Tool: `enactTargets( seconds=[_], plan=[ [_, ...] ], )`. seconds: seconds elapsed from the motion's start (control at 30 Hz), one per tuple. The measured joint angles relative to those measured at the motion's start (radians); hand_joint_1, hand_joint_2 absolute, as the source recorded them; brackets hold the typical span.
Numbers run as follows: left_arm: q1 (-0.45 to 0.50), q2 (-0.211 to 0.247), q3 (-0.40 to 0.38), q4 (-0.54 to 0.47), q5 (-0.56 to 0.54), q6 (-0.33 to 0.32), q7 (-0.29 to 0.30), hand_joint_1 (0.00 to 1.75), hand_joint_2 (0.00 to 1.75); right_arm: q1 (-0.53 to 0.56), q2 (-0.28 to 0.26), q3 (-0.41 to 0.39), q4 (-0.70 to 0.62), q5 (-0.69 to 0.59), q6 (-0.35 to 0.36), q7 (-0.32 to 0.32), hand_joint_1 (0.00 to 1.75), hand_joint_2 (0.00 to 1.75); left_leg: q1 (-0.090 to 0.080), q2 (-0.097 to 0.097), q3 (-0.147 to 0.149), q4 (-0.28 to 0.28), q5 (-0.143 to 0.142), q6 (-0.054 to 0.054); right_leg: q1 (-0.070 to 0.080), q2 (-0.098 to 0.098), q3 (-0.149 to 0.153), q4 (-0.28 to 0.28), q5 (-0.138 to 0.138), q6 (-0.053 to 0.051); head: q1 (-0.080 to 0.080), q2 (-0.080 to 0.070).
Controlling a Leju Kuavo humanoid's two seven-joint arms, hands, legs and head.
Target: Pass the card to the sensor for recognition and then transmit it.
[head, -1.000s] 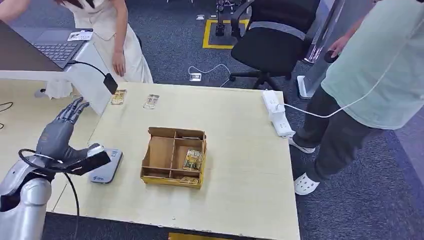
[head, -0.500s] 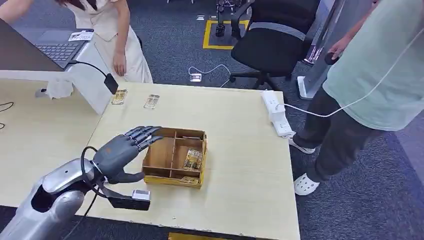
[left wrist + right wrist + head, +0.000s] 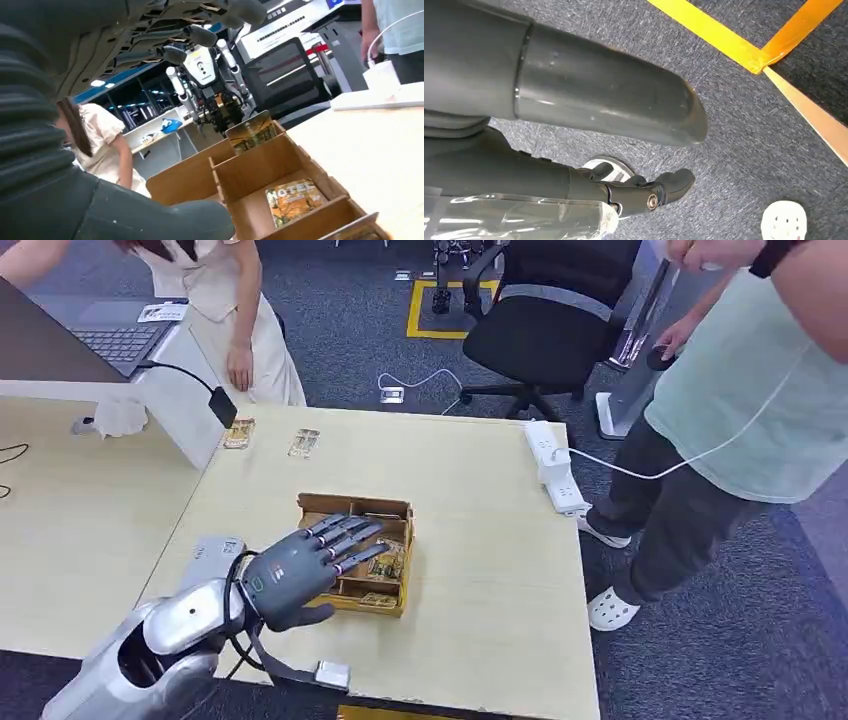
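Head view: the left hand (image 3: pixel 292 575) hovers with its fingers (image 3: pixel 345 540) spread wide and holding nothing above the near left part of a divided cardboard box (image 3: pixel 392 508), which sits near the middle of the tabletop (image 3: pixel 480 540). A printed card (image 3: pixel 386 560) lies flat in a right-hand compartment of the box, just beyond the fingertips; a second card (image 3: pixel 378 600) shows in the compartment toward the near edge. The grey sensor (image 3: pixel 213 551) lies toward the left edge of the tabletop, partly behind the forearm. Two further cards (image 3: pixel 302 443) lie near the far left corner, and a white power strip (image 3: pixel 553 466) lies along the right edge, beside a standing person (image 3: pixel 730 410). Left wrist view: the flat card (image 3: pixel 294 201) bears yellow-green artwork and pale lettering, and another card (image 3: pixel 252 132) leans upright against the far wall of the box (image 3: pixel 260 165). Judged from these views, a card is light, thin, stiff and smooth-faced; lying flat it offers little purchase, so it would best be pinched at an exposed edge, and the leaning card presents its top edge most readily. The partitions leave little room for the fingers. Right wrist view: the right hand (image 3: pixel 644 192) hangs above grey carpet (image 3: pixel 734 130) marked with yellow tape (image 3: pixel 744 50); its fingers are held open with nothing seen in them.
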Motion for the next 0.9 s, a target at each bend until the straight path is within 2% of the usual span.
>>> enactTargets(
  seconds=[0.2, 0.3, 0.5, 0.63, 0.9],
  plan=[
    [-0.005, -0.003, -0.018, 0.000, 0.004, -0.002, 0.002, 0.00, 1.75, 0.000, 0.000, 0.001, 0.000, -0.002, 0.003, 0.005, 0.00, 0.00, 0.000, 0.000, 0.000, 0.000, 0.000, 0.000, 0.000, 0.000, 0.000, 0.000, 0.000, 0.000, 0.000, 0.000],
    [0.006, -0.020, -0.026, 0.000, -0.003, 0.004, 0.024, 0.00, 1.75, 0.000, 0.000, 0.003, 0.000, -0.003, 0.012, 0.011, 0.00, 0.00, 0.000, 0.000, 0.000, 0.000, 0.000, 0.000, 0.000, 0.000, 0.000, 0.000, 0.000, 0.000, 0.000, 0.000],
    [0.038, -0.083, -0.029, 0.013, -0.190, 0.057, 0.139, 0.00, 1.75, -0.003, 0.000, 0.029, -0.006, -0.023, 0.015, 0.029, 0.00, 0.00, -0.001, 0.000, 0.000, 0.000, 0.000, 0.000, 0.000, 0.000, 0.000, 0.000, 0.000, 0.000, 0.000, 0.000],
    [0.076, -0.129, 0.012, 0.041, -0.287, 0.056, 0.157, 0.00, 1.75, -0.005, 0.000, 0.043, -0.006, -0.024, 0.015, 0.018, 0.00, 0.00, 0.000, 0.000, 0.000, 0.000, 0.000, 0.000, 0.000, 0.000, 0.000, 0.000, 0.000, 0.000, 0.000, 0.000],
    [0.131, -0.186, 0.102, 0.089, -0.381, 0.053, 0.153, 0.00, 1.75, -0.006, 0.000, 0.056, -0.016, -0.030, 0.026, 0.016, 0.00, 0.00, 0.000, 0.000, 0.000, 0.000, 0.000, 0.000, 0.000, 0.000, 0.000, 0.000, 0.000, 0.000, 0.000, 0.000]
  ],
)
